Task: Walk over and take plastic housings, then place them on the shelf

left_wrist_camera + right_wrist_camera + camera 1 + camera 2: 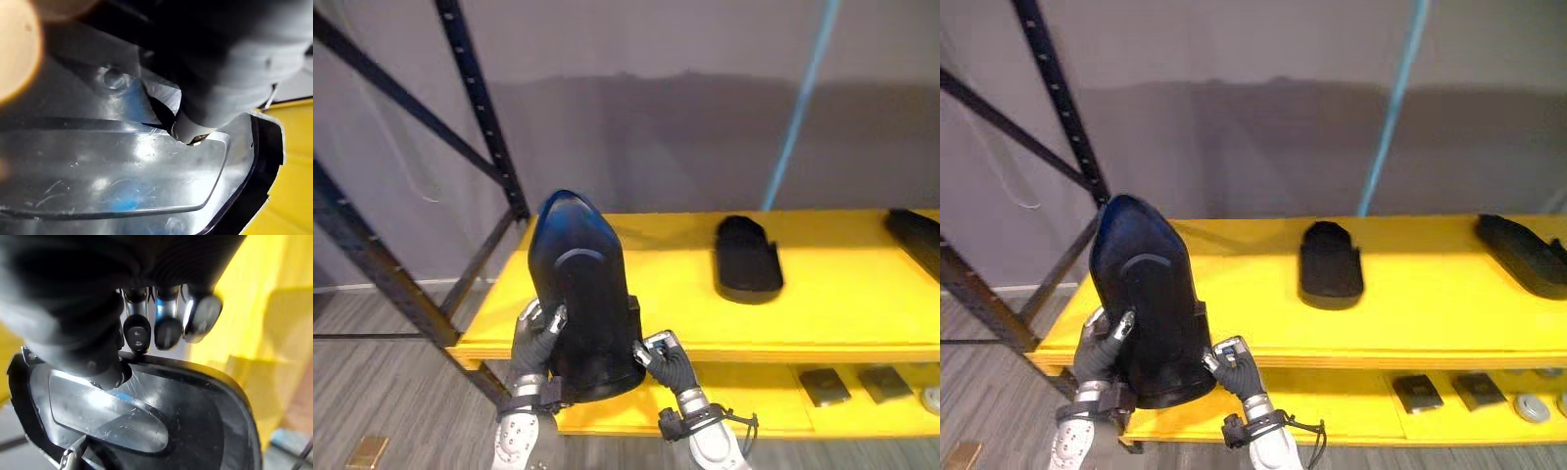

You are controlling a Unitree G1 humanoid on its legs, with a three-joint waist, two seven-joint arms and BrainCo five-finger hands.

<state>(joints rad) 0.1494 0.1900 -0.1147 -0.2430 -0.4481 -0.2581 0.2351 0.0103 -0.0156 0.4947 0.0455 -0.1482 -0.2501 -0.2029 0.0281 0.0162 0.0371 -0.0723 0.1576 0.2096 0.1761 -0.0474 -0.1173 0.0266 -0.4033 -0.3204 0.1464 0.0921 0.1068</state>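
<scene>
Holding the black plastic housing (579, 294) upright between both hands, the robot stood at the front edge of the yellow shelf (862, 313). The left hand (536, 343) clasped the housing's left side with bent fingers. The right hand (664, 360) gripped its lower right rim, fingers hooked over the edge and thumb pressed on the glossy face. The base hung in front of the shelf edge, apparently not resting on the board. A second housing (747, 257) lay flat further right, well apart. Removing it from the shelf seemed the step in hand. The next move called for loosening the right hand and carrying the housing left, away from the shelf, with the left hand.
</scene>
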